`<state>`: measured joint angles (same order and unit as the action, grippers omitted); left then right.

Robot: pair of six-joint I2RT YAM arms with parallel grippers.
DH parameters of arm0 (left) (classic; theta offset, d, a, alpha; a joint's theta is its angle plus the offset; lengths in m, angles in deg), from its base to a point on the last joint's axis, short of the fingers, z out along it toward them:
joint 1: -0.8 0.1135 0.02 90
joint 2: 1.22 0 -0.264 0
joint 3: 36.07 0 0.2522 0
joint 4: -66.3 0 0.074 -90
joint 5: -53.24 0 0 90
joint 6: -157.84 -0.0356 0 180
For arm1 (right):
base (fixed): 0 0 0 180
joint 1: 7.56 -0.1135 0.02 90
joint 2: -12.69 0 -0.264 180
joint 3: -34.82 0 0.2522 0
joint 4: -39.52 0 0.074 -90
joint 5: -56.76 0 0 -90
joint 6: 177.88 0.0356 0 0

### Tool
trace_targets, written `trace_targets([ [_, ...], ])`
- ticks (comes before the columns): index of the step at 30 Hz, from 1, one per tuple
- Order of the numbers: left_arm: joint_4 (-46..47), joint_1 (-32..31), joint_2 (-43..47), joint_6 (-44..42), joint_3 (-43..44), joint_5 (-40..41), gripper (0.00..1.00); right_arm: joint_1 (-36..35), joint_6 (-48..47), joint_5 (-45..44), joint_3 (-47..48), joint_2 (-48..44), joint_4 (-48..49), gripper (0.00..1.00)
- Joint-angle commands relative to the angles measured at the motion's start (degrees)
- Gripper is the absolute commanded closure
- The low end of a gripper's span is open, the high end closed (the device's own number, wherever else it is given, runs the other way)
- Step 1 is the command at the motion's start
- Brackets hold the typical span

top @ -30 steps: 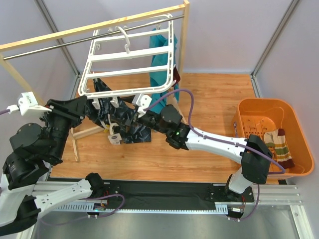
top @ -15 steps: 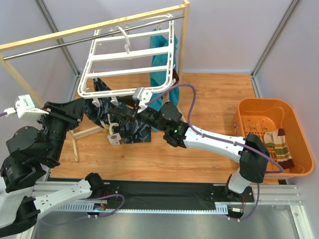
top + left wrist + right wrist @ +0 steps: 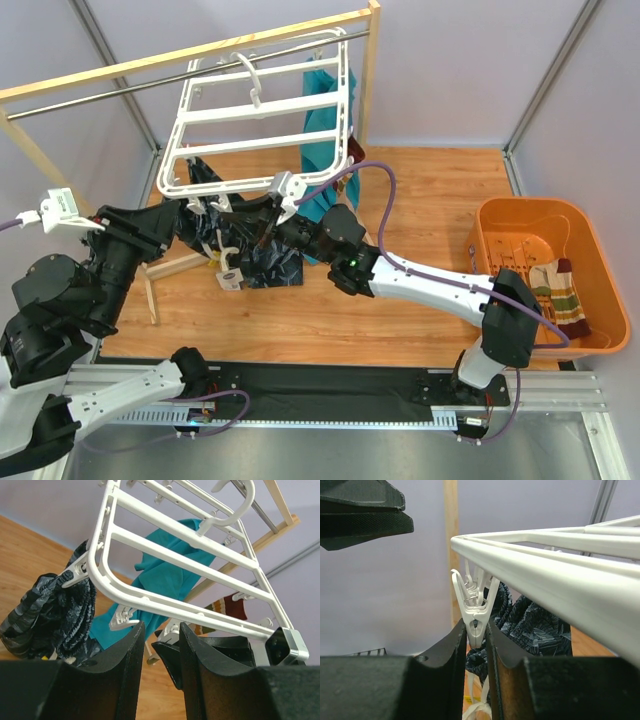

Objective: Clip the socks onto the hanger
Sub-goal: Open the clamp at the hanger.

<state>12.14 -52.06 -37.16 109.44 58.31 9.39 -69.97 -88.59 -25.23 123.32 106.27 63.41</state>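
Finding the hanger (image 3: 260,108) hung by its hook on the metal rail (image 3: 100,95) of the wooden rack (image 3: 372,70), at about 11 o'clock in the top view. Noting a maroon-and-striped piece (image 3: 232,605) dangling at its 3 o'clock corner, judged to be one sock already clipped. Placing the other socks (image 3: 562,290) in the orange basket (image 3: 530,203) at 3 o'clock of the table, well apart from the frame. Recording the right gripper (image 3: 476,630) closed on a white clip (image 3: 476,610) under the frame's near bar, pinched from both sides. Recording the left gripper (image 3: 161,627) just below the frame, at its 7 to 8 o'clock, jaws narrowly apart, nothing seen between them. Seeing no sock in either gripper. Noting also, on the frame, a teal cloth (image 3: 322,120) and a navy patterned cloth (image 3: 255,255), neither part of the job. Judging the task at an early stage: clip taken in hand, no sock brought to it yet, most of the clipping left.
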Motion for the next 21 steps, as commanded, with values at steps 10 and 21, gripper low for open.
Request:
trace_targets([
  [10, -2.5, -0.2, -0.2, -5.2, 4.0, -13.6, 0.57, 0.4, 11.1, -0.4, 5.8, -8.8, -21.1, 1.0],
  [21, 4.1, -0.2, -5.9, -3.5, 4.6, -31.1, 0.39, 9.1, 29.9, 13.9, 13.4, -12.6, -43.9, 0.99],
])
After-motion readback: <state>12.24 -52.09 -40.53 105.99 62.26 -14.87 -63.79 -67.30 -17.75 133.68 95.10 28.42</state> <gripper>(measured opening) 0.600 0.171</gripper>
